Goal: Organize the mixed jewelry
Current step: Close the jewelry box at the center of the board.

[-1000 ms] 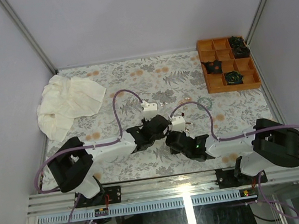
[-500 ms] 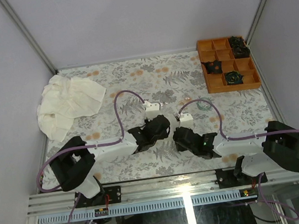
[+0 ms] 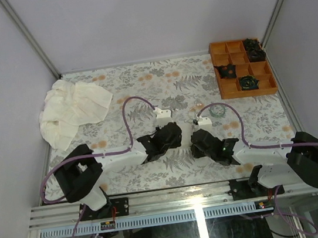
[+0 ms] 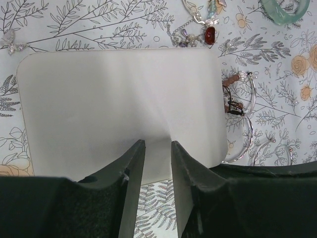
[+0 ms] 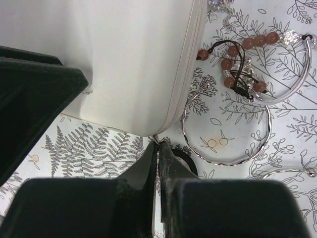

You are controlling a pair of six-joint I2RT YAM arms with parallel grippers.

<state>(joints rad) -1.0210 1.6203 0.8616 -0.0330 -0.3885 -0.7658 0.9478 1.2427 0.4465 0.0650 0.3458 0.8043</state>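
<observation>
The cream case (image 4: 119, 104) lies flat on the flowered table (image 3: 141, 80) between both arms. The left gripper (image 4: 157, 145) sits over its lid, fingers slightly apart with nothing between them. The right gripper (image 5: 158, 147) is pinched on the zipper pull (image 5: 156, 139) at the case's corner. The jewelry crowds just beside the case: silver hoops (image 5: 184, 126), a brown bead bracelet (image 5: 233, 59), a red-stone piece (image 4: 210, 34) and a teal ring (image 4: 283, 11). An orange tray (image 3: 224, 89) and a crumpled cloth (image 3: 72, 110) lie well apart.

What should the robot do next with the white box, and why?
Probably pull the right gripper along the edge of the white box to go on unzipping it. Its jaws are shut on what looks like the zipper pull at the box's corner. The left gripper rests on the lid, seemingly steadying it. Jewelry like the silver hoop lies outside the closed box.
</observation>
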